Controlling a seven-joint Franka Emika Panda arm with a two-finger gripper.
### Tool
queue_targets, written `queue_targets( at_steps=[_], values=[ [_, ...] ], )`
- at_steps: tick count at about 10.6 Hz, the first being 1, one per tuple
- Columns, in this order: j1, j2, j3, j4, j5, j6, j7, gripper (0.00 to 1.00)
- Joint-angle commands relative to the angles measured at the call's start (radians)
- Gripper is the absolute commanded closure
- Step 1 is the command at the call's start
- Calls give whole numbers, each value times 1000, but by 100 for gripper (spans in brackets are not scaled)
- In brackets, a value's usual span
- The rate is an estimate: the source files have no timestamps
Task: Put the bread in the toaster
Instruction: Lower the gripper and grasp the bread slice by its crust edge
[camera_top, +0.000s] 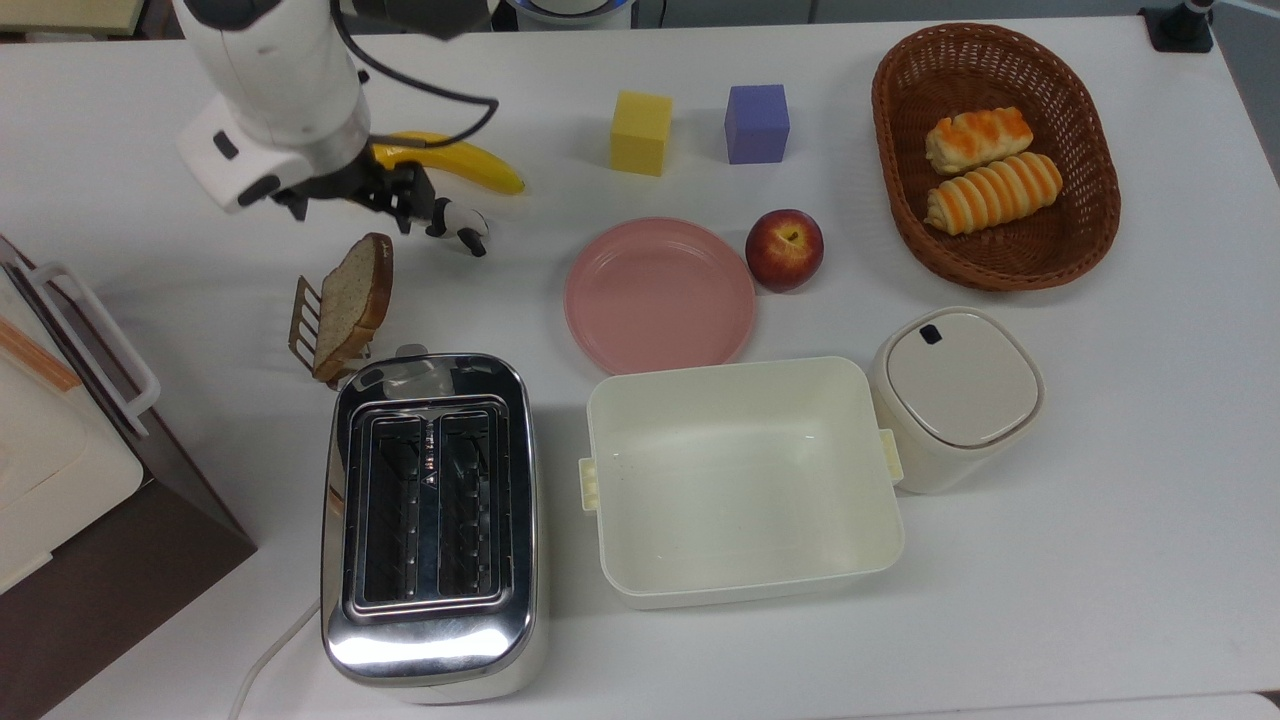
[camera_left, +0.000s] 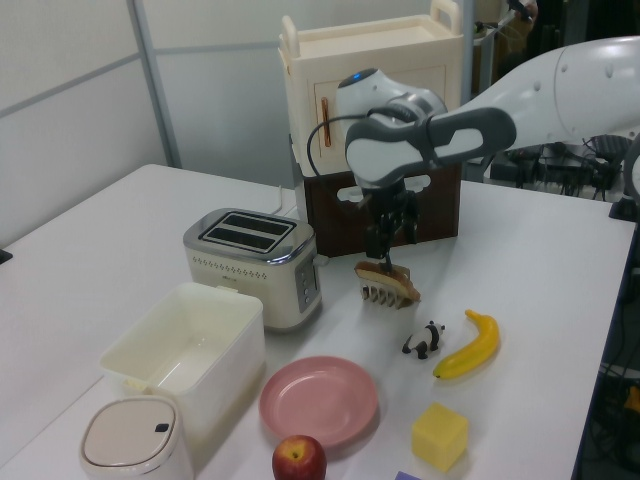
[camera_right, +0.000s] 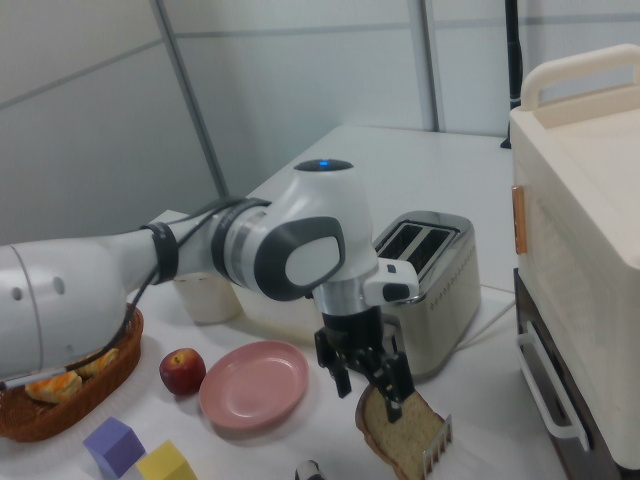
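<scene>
The bread (camera_top: 352, 295) is a speckled brown slice leaning upright in a small rack (camera_top: 303, 325), just beyond the toaster in the top view. The chrome toaster (camera_top: 430, 520) stands with both dark slots empty. My gripper (camera_top: 352, 215) hangs open and empty right above the slice's crust, pointing down. In the left view the gripper (camera_left: 385, 257) is just over the bread (camera_left: 390, 281), to the right of the toaster (camera_left: 250, 258). In the right view one finger of the gripper (camera_right: 368, 392) hangs in front of the top of the bread (camera_right: 405, 438), with the toaster (camera_right: 432, 275) behind.
A banana (camera_top: 470, 165) and a toy panda (camera_top: 458, 225) lie close beside the gripper. A pink plate (camera_top: 658, 295), an apple (camera_top: 785, 248), a cream tub (camera_top: 740, 480), a lidded canister (camera_top: 955, 395), two cubes and a basket (camera_top: 995, 260) of rolls fill the top view's right. A cabinet (camera_top: 60, 450) stands at its left.
</scene>
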Motion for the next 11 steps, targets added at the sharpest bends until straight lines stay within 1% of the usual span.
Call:
queue_targets(
  at_steps=[1,4,5,6,7,8,11],
  values=[
    [10,38,-8,-20,-71,103,-18,0],
    [19,38,-2,-17,-74,135,-18,0],
    [19,38,-1,-17,-75,137,-20,13],
    [19,38,-1,-18,-75,137,-23,37],
    [19,38,1,-18,-75,137,-23,71],
    [19,38,1,-18,-74,137,-23,100],
    [20,38,1,-18,-74,137,-41,100]
  ],
)
